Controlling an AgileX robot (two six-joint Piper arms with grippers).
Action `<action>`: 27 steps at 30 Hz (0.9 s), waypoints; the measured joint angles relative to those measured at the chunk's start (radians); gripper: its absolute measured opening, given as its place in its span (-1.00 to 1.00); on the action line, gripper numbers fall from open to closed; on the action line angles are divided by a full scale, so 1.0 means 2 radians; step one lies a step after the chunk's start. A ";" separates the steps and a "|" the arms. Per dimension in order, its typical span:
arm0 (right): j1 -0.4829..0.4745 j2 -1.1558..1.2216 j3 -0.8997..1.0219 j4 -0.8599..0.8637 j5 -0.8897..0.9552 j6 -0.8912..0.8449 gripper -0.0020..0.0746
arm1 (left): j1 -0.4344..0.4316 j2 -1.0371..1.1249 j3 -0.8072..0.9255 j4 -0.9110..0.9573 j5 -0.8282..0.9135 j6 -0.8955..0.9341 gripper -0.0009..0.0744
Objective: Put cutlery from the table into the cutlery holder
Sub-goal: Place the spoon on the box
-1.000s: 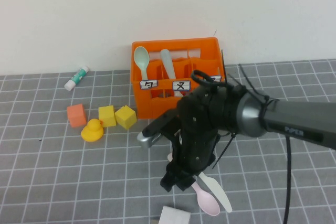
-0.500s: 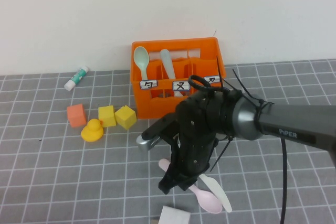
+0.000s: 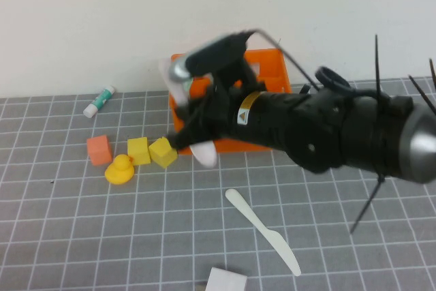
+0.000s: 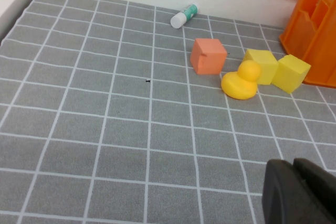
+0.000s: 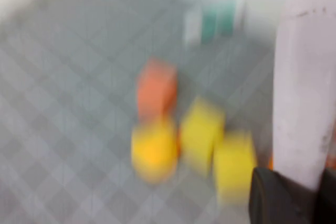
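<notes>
Now the right tool (image 3: 193, 142) pinches the pale pink spoon (image 3: 204, 152) aloft, just at 7 o'clock of the cutlery holder (image 3: 266, 66). The carry is under way; next it likely needs lifting over a compartment. The knife (image 3: 262, 230) lies on the tabletop (image 3: 82, 223). The left tool (image 4: 299, 192) hangs pressed together.
</notes>
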 joint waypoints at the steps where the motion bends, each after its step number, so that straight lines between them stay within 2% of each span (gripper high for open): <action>1: 0.000 -0.002 0.008 0.003 -0.036 0.000 -0.58 | 0.000 0.000 0.000 0.000 0.000 0.000 -0.98; 9: 0.000 0.022 0.027 0.043 -0.332 -0.007 -0.58 | 0.000 0.000 0.000 0.000 0.000 0.000 -0.98; 12: 0.000 0.046 0.020 0.073 -0.393 -0.024 -0.58 | 0.000 0.000 0.000 0.000 0.000 0.001 -0.98; 20: -0.014 0.122 -0.045 0.094 -0.407 -0.039 -0.58 | 0.000 0.000 0.000 0.000 0.000 0.001 -0.98; 27: -0.033 0.174 -0.117 0.089 -0.363 -0.057 -0.58 | 0.000 0.000 0.000 0.000 0.000 0.001 -0.98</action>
